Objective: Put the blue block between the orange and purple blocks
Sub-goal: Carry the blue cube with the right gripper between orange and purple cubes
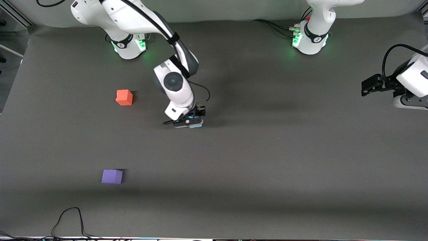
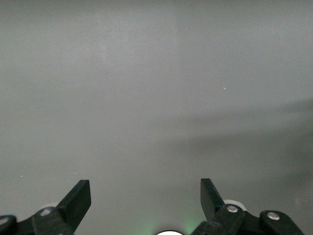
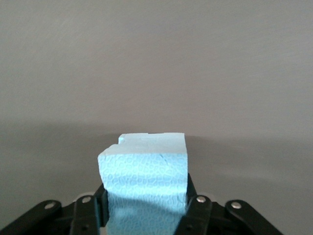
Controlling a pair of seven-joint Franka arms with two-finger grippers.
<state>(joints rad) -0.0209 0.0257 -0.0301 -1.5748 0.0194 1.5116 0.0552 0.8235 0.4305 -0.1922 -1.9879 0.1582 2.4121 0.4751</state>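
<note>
A dark grey table (image 1: 267,150) fills the front view, with two white robot arms based along its top edge. The right arm reaches from the upper left of the frame down toward the centre, and its right gripper (image 1: 191,122) sits low, just left of the middle of the picture. Its two black fingers are pressed against opposite sides of the blue block (image 3: 144,183), pinching it between them. In the right wrist view the block fills the lower middle of the picture, a light sky-blue cube with a pebbled face and a small chipped notch at one upper corner; it hangs above the table. In the front view only a sliver of blue shows below the fingers.

The orange block (image 1: 124,97) lies on the table in the left part of the frame, above and to the left of the gripper. The purple block (image 1: 112,176) lies in the lower left, well below the orange one, nearer the camera.

The left gripper (image 2: 145,196) waits at the right edge of the front view, its fingers spread wide apart over bare table, holding nothing.
</note>
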